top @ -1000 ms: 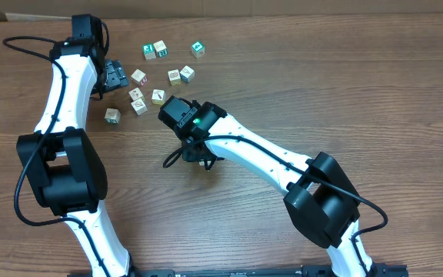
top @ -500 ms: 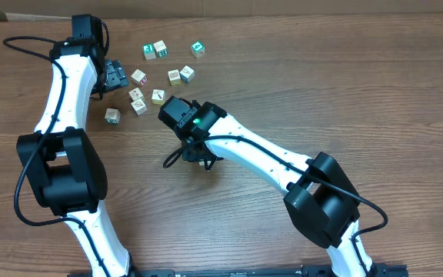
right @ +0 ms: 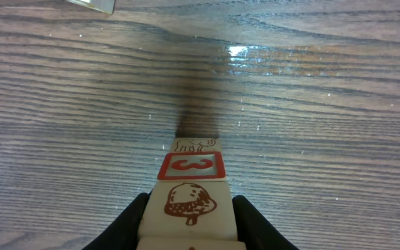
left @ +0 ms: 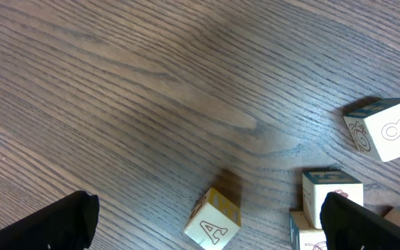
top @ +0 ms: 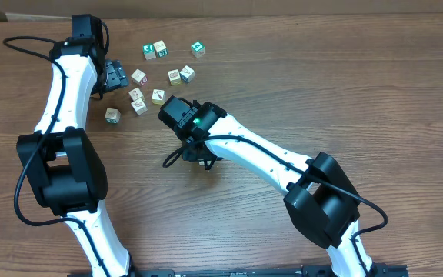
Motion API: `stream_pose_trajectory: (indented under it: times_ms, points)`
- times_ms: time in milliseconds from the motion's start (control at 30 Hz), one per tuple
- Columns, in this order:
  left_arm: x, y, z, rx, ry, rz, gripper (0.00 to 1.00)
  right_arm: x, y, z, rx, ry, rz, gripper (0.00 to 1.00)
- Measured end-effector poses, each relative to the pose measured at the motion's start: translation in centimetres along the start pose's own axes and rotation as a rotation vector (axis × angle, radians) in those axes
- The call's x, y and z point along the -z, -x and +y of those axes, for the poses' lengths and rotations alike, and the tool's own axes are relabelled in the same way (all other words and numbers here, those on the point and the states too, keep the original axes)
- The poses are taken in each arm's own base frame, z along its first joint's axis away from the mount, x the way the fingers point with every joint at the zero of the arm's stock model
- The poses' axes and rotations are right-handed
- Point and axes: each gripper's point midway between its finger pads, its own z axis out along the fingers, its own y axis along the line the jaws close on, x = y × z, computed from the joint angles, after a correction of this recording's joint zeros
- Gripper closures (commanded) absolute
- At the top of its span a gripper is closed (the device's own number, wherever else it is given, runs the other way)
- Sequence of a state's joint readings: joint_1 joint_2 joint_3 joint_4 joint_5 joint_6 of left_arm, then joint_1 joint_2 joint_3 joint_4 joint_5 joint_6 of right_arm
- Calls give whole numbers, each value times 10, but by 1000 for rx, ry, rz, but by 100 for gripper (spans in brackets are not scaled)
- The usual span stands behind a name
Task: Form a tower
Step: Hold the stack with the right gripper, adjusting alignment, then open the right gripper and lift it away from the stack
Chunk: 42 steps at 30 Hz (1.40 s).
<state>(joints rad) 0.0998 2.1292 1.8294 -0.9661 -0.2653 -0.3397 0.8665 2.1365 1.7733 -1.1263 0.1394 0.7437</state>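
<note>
Gripping tower (right: 189, 167): right gripper (right: 189, 212) nearly closed, fingers (right: 132, 223) pressing its acorn cube (right: 186, 198). Three stacked cubes visible; upright or lying, cannot tell. Next likely: hold column straight, release gently. Farther: ten loose cubes (top: 158, 96) just beyond; left gripper (top: 114, 76) wide open, empty.

Loose cubes (top: 158, 96) lie scattered just beside the left tool (top: 120, 77).
</note>
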Motion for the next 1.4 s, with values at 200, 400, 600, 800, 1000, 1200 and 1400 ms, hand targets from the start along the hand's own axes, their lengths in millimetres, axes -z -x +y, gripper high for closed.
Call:
stream_pose_trajectory:
  times_ms: [200,400,600,800,1000,1200,1400]
  points:
    - [0,0,0,0,0,0,1,0,0,0,-5,0,0,69]
    - [0,0,0,0,0,0,0,0,0,0,-9,-2,-1,63]
    - [0,0,0,0,0,0,0,0,0,-1,-16,-3,-1,46]
    - [0,0,0,0,0,0,0,0,0,-1,-16,-3,-2,34]
    - [0,0,0,0,0,0,1,0,0,-1,-12,-6,1,23]
    - [0,0,0,0,0,0,0,22,11,4,12,9,-23,17]
    - [0,0,0,0,0,0,0,66,43,0,8,16,-104,12]
